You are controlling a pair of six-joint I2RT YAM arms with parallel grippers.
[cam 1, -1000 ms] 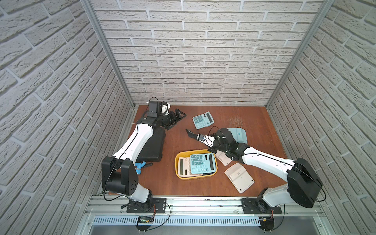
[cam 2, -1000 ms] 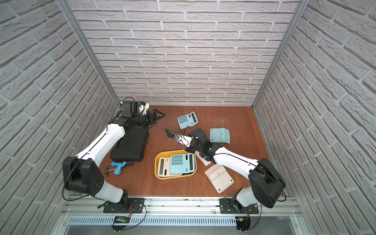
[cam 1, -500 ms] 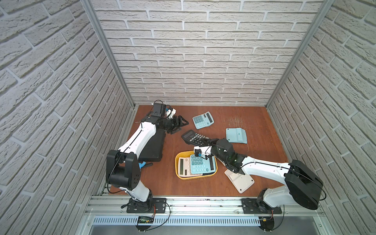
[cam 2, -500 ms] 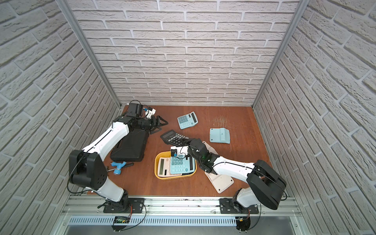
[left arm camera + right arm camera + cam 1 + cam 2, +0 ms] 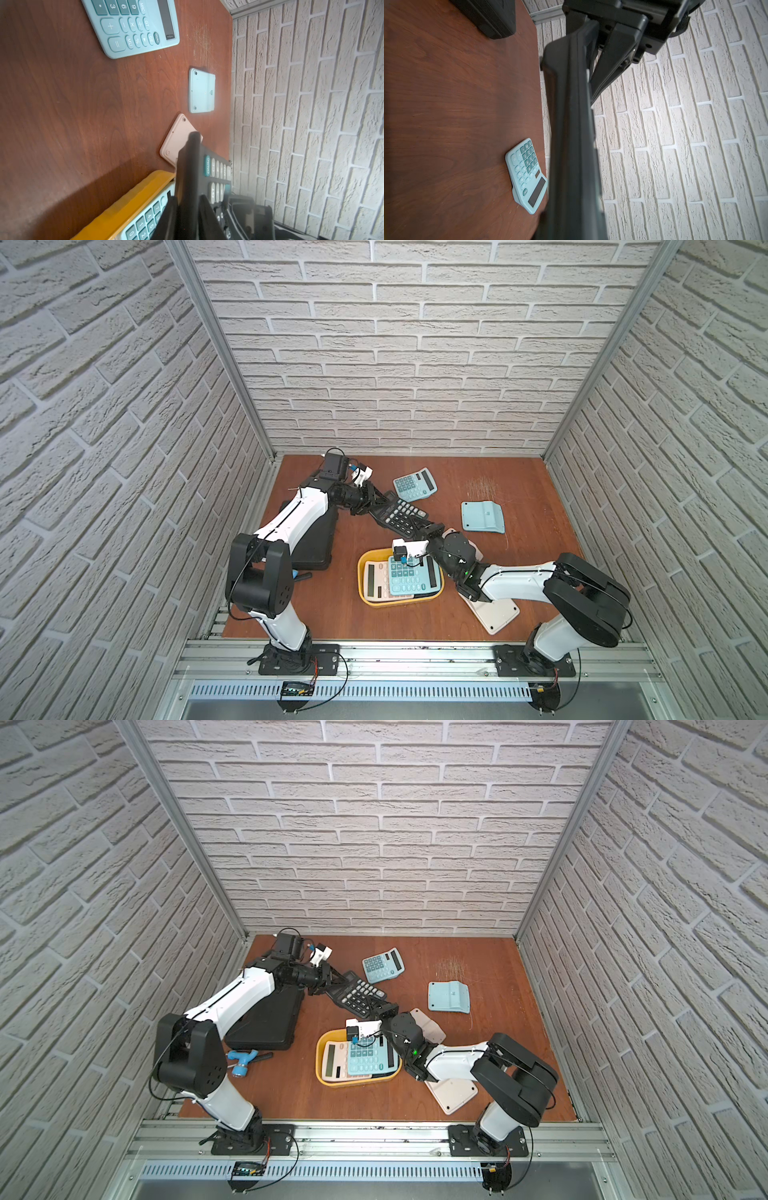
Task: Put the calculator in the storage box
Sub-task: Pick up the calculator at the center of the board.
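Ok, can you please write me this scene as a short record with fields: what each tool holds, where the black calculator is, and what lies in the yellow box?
left tool: shut on one end of the black calculator
right tool: shut on its other end
black calculator: held between both tools, outside the storage box
storage box contents: teal calculator partly over a pale calculator
on table: face-up teal calculator, face-down teal calculator, black case

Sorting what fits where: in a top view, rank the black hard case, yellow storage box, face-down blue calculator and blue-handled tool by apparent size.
1. black hard case and yellow storage box: about alike; the left arm covers part of the case.
2. face-down blue calculator.
3. blue-handled tool.
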